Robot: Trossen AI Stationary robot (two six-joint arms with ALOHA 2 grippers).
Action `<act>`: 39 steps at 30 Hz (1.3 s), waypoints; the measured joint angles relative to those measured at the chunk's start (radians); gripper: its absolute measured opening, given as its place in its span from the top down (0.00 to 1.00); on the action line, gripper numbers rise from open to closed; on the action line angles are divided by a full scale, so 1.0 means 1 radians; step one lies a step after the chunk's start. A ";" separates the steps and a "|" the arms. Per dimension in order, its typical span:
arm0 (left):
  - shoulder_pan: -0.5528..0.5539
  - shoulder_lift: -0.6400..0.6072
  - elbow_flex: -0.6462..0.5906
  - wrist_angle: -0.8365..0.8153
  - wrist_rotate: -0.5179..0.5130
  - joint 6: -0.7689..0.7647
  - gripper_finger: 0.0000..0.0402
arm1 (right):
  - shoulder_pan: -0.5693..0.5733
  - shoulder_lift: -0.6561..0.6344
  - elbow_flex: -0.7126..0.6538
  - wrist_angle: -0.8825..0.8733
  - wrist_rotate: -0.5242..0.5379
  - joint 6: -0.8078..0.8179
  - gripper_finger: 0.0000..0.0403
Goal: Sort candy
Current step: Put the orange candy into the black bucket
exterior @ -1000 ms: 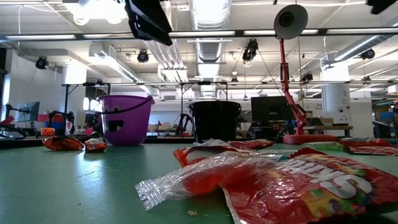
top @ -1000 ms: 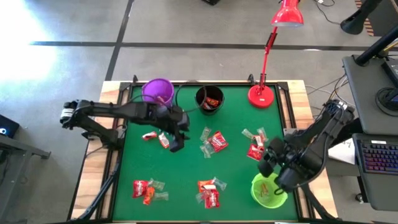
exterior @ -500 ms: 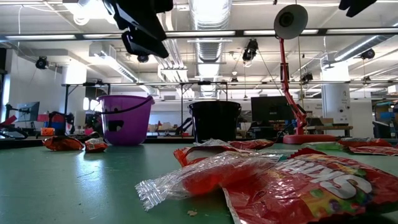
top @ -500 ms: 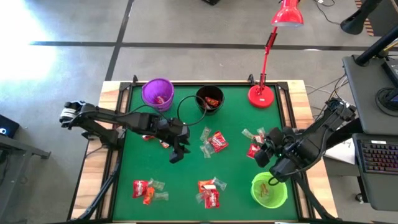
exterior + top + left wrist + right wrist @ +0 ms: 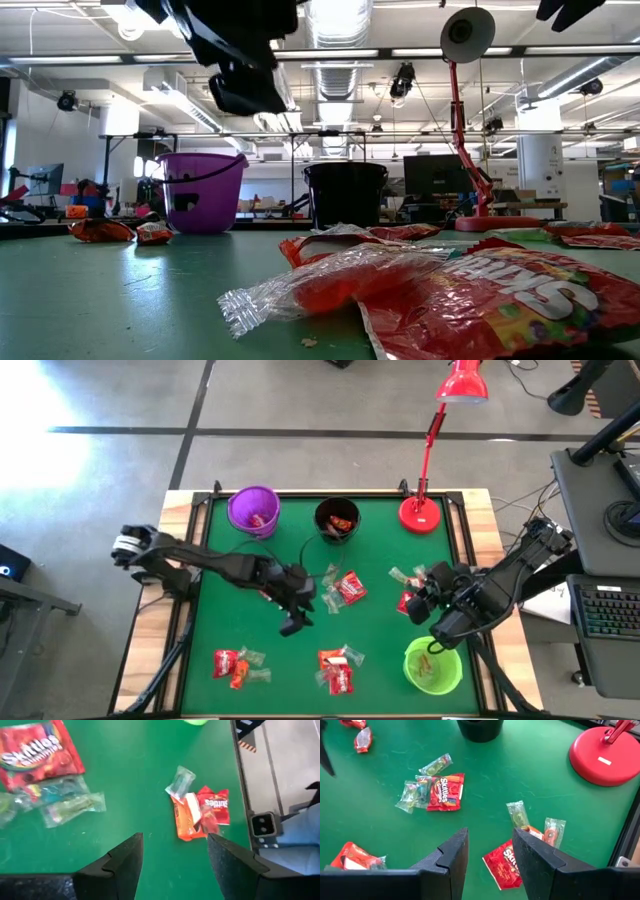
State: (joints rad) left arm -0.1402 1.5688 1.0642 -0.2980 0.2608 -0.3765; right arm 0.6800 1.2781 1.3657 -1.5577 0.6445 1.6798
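on the green surface, the left hand has swung from beside the purple cup toward mid-frame and now hangs over bare felt, fingers released wider and empty. this suggests it has finished a drop and is going for another sweet. candy lies scattered: two pieces at left centre, a cluster at lower left, one mid-frame, one at lower centre, one right of centre. the black cup holds a red wrapper. the right hand has lifted off the green cup and hovers over the right cluster, released and empty, likely choosing its next piece.
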 joint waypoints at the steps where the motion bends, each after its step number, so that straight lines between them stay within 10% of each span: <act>1: -0.007 0.020 0.001 0.020 -0.017 -0.014 0.49 | 0.000 0.000 0.001 0.002 -0.001 -0.002 0.64; 19: -0.138 0.399 0.291 -0.054 -0.092 -0.092 0.49 | 0.000 0.000 0.001 0.000 -0.030 -0.186 0.64; 39: -0.185 0.520 0.362 -0.108 -0.085 -0.166 0.49 | 0.002 -0.001 0.002 0.001 -0.097 -0.256 0.64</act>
State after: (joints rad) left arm -0.3248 2.0887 1.4265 -0.4057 0.1754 -0.5428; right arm 0.6823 1.2774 1.3674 -1.5570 0.5471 1.4233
